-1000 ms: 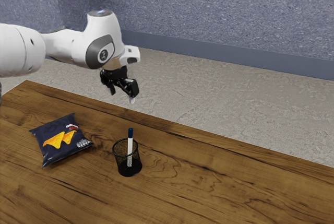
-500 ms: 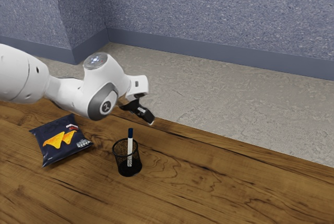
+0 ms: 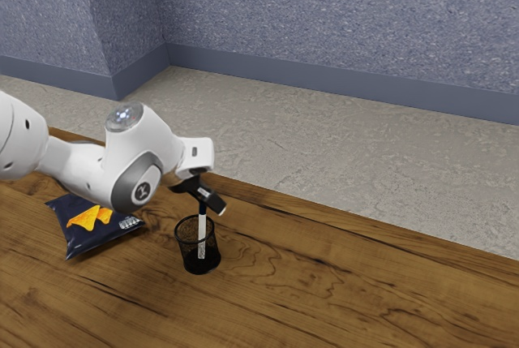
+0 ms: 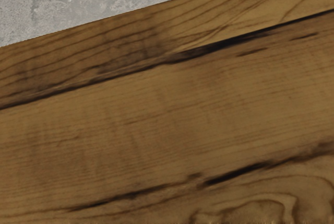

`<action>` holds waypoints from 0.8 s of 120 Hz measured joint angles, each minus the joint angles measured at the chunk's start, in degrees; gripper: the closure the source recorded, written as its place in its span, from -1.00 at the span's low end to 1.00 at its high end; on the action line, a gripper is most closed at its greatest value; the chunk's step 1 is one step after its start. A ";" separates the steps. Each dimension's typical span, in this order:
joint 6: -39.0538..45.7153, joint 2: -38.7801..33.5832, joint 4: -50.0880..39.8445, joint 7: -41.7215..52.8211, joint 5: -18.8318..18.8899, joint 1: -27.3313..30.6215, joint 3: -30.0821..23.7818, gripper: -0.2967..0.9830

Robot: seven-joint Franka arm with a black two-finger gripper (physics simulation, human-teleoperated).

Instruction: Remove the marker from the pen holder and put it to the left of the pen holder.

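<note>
Gripper (image 3: 214, 202), whether open I can't tell, hangs near the marker (image 3: 202, 238) above the pen holder's rim (image 3: 177, 232).

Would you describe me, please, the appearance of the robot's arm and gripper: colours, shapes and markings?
The arm has smooth, rounded white shells with small dark round marks. At one joint, a grey band curves around a dark disc bearing a pale emblem. Above is a round grey cap with pale, bright spots. The gripper is black and angular, with a small pale marking.
</note>
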 joint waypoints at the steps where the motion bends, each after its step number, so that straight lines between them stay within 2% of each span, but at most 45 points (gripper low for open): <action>1: 0.03 -0.12 -0.11 0.02 -0.01 -0.08 0.00 -0.54; 20: 0.47 -1.34 -1.73 0.23 -0.71 -1.37 -0.03 -0.52; 39: 1.60 -2.15 -3.37 0.34 -4.10 -1.30 0.02 -0.45; 75: 2.61 -2.59 -3.52 0.53 -5.58 -0.85 0.02 0.10; 96: 3.49 -2.48 -3.92 0.61 -5.69 -1.08 0.02 0.32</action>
